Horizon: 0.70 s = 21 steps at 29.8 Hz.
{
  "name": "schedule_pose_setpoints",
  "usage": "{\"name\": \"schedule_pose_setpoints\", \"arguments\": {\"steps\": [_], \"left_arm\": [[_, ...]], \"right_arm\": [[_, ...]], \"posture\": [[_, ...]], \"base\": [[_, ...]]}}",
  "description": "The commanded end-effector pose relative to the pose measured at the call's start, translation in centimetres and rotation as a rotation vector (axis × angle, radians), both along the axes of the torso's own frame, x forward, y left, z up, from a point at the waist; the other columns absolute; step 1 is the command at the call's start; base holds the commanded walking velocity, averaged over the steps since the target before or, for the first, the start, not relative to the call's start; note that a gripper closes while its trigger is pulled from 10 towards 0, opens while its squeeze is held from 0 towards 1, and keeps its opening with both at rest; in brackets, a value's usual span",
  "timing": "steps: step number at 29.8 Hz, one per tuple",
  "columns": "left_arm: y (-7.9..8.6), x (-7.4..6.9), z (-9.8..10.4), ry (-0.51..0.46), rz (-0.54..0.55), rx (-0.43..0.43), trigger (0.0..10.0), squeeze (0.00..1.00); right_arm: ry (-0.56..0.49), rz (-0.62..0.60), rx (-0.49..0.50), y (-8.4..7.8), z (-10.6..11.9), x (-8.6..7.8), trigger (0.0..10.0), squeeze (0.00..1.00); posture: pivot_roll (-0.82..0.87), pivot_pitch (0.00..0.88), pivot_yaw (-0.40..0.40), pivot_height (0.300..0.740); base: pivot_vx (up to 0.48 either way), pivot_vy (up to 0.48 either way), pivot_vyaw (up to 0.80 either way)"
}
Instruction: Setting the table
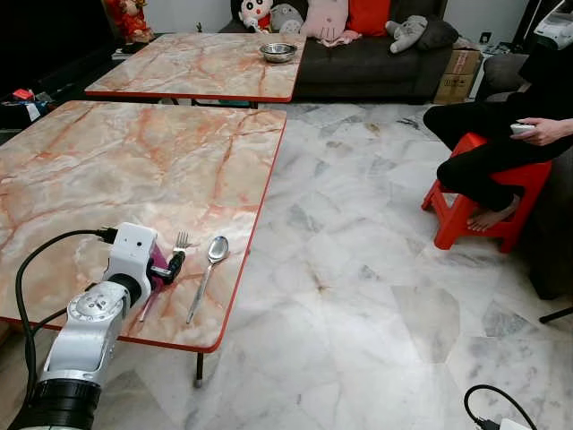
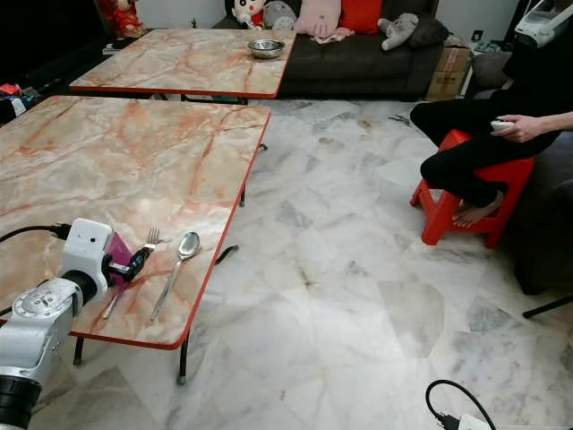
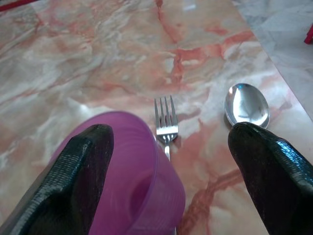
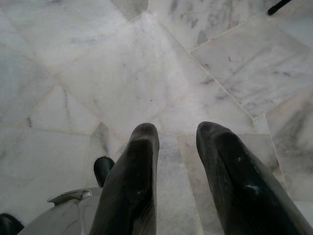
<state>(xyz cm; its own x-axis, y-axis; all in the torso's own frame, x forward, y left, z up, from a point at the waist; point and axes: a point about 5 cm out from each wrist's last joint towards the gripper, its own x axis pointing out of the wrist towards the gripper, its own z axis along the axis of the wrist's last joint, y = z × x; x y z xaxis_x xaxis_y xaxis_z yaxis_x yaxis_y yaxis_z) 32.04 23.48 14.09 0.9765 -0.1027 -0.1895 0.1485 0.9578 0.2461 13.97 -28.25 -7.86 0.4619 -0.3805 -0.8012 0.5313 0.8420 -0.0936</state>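
Marble-topped table (image 1: 134, 170) carries your place setting at its near corner, where fork (image 1: 181, 242) and spoon (image 1: 213, 255) lie side by side, handles running back toward you. Your left gripper (image 3: 168, 171), spread wide, has a purple cup (image 3: 132, 181) against one finger, just behind the fork. Your right gripper (image 4: 177, 161) hangs slightly parted, empty, over the floor (image 1: 358, 296).

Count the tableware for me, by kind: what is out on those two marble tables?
Forks: 1
Spoons: 1
Purple cups: 1, between the left hand's fingers
Metal bowls: 1, on the far table
Total: 4
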Motion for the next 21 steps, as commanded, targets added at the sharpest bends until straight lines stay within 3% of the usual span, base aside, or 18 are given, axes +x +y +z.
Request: {"name": "schedule_pose_setpoints", "arguments": {"steps": [1, 3, 4, 5, 6, 7, 11, 12, 21], "left_arm": [[-0.36, 0.28, 0.76, -0.016, -0.007, 0.029, 10.0, 0.00], [-0.41, 0.34, 0.91, -0.018, -0.003, 0.036, 9.8, 0.00], [-0.43, 0.37, 0.98, -0.019, -0.001, 0.037, 8.0, 0.00], [-0.44, 0.39, 1.04, -0.021, -0.001, 0.038, 7.3, 0.00], [-0.44, 0.39, 1.04, -0.021, -0.001, 0.038, 7.3, 0.00], [-0.44, 0.40, 1.07, -0.021, -0.001, 0.039, 4.8, 0.00], [-0.42, 0.41, 1.17, -0.017, -0.005, 0.066, 4.9, 0.00], [-0.49, 0.40, 1.10, -0.011, -0.011, 0.078, 5.6, 0.00], [-0.89, 0.20, 0.27, 0.039, -0.031, 0.102, 6.8, 0.00]], "right_arm": [[0.000, -0.010, 0.004, 0.02, -0.04, -0.07, 10.0, 0.00], [0.000, -0.010, 0.004, 0.02, -0.04, -0.07, 10.0, 0.00], [0.000, -0.011, 0.004, 0.03, -0.04, -0.07, 10.0, 0.00], [0.000, -0.011, 0.004, 0.03, -0.04, -0.07, 10.0, 0.00], [0.000, -0.011, 0.004, 0.03, -0.04, -0.07, 10.0, 0.00], [0.000, -0.011, 0.004, 0.04, -0.04, -0.07, 10.0, 0.00], [-0.001, -0.011, 0.006, 0.05, -0.04, -0.05, 10.0, 0.00], [-0.001, -0.012, 0.006, 0.06, -0.04, -0.04, 10.0, 0.00], [-0.002, -0.013, 0.007, 0.08, -0.05, -0.04, 10.0, 0.00]], "posture": [[0.04, 0.056, 0.019, 0.740], [0.04, 0.057, 0.019, 0.740], [0.04, 0.056, 0.019, 0.740], [0.04, 0.056, 0.019, 0.740], [0.04, 0.056, 0.019, 0.740], [0.04, 0.056, 0.019, 0.740], [0.04, 0.057, 0.021, 0.740], [0.04, 0.057, 0.021, 0.740], [0.04, 0.057, 0.022, 0.740]], "base": [[0.000, 0.000, 0.00], [0.000, 0.000, 0.00], [0.000, 0.000, 0.00], [0.000, 0.000, 0.00], [0.000, 0.000, 0.00], [0.000, 0.000, 0.00], [0.000, 0.000, 0.00], [0.000, 0.000, 0.00], [0.000, 0.000, 0.00]]}}
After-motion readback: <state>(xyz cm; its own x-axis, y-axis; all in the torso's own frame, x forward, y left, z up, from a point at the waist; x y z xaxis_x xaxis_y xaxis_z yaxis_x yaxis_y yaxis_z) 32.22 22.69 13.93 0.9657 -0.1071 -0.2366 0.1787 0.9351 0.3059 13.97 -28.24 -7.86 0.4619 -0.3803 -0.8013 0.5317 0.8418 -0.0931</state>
